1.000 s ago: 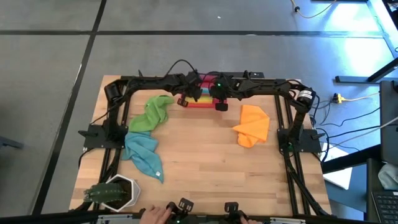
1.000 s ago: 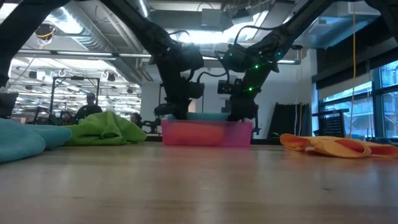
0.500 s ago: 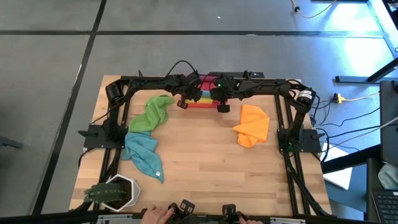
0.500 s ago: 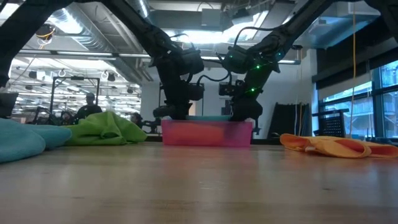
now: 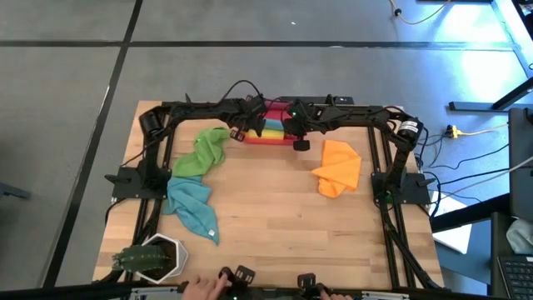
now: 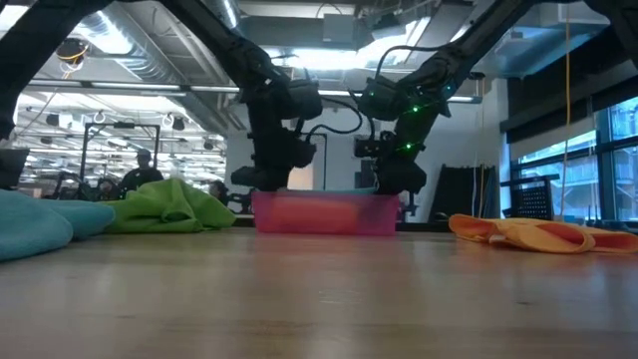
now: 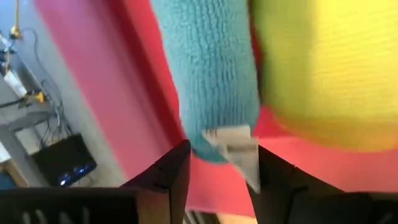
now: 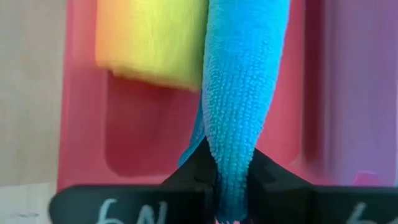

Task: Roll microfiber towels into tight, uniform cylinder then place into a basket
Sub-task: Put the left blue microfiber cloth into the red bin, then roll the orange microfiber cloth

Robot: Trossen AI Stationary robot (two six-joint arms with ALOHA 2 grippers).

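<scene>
The red-pink basket point(image 5: 268, 141) stands at the table's far middle. It holds a rolled yellow towel point(image 8: 149, 43) and a rolled teal towel point(image 8: 239, 81) side by side. My left gripper point(image 7: 221, 152) is at the basket's left end, open. Its fingers stand on either side of the teal roll's end, which bears a white label point(image 7: 227, 138). My right gripper point(image 8: 227, 171) is at the basket's right end, shut on the teal roll's other end. Green point(image 5: 204, 152), teal point(image 5: 191, 204) and orange point(image 5: 337, 169) towels lie loose on the table. My right gripper pinches the teal roll's right end point(image 8: 231, 152) between its two fingers, where the roll narrows. The fingers slant down from above and point along the roll. The rest of the roll lies in the basket beside the yellow roll.
A white hexagonal pot with a green plant point(image 5: 154, 257) stands at the near left corner. A person's hands point(image 5: 208, 286) show at the near edge. Bare wood lies between the loose towels in the table's middle.
My left gripper has shifted a little toward the table's left at the basket's end and tipped slightly. More of the yellow and teal rolls is uncovered in the high view. The basket has slid slightly left in the low view. My right gripper has stayed on the roll.
</scene>
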